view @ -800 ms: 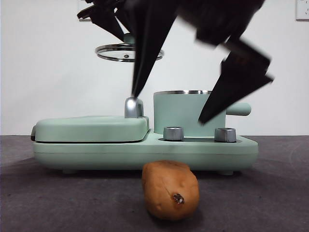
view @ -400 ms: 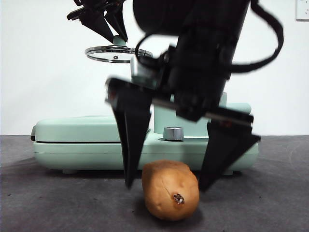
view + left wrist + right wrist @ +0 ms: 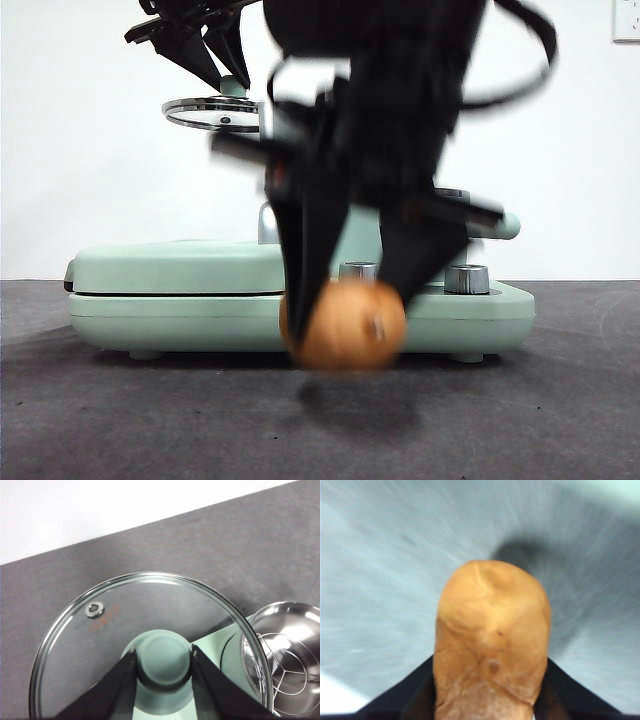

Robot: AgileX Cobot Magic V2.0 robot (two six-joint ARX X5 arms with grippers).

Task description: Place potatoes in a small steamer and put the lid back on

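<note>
My right gripper (image 3: 345,300) is shut on the orange-tan potato (image 3: 343,325) and holds it off the dark table, in front of the cooker; the picture is blurred by motion. The right wrist view shows the potato (image 3: 492,640) between the two jaws. My left gripper (image 3: 205,55) is shut on the green knob (image 3: 164,660) of the glass lid (image 3: 210,112) and holds it high at the upper left. The small steamer (image 3: 480,225) is mostly hidden behind the right arm; its open steel rim and inner rack (image 3: 287,655) show in the left wrist view.
The mint-green cooker base (image 3: 150,310) stands across the middle, with a flat griddle cover (image 3: 180,265) on its left half and two chrome dials (image 3: 466,278) at the front. Dark table surface lies in front of it.
The right gripper has closed on the potato and lifted it off the table. The left gripper has carried the lid a little further left.
</note>
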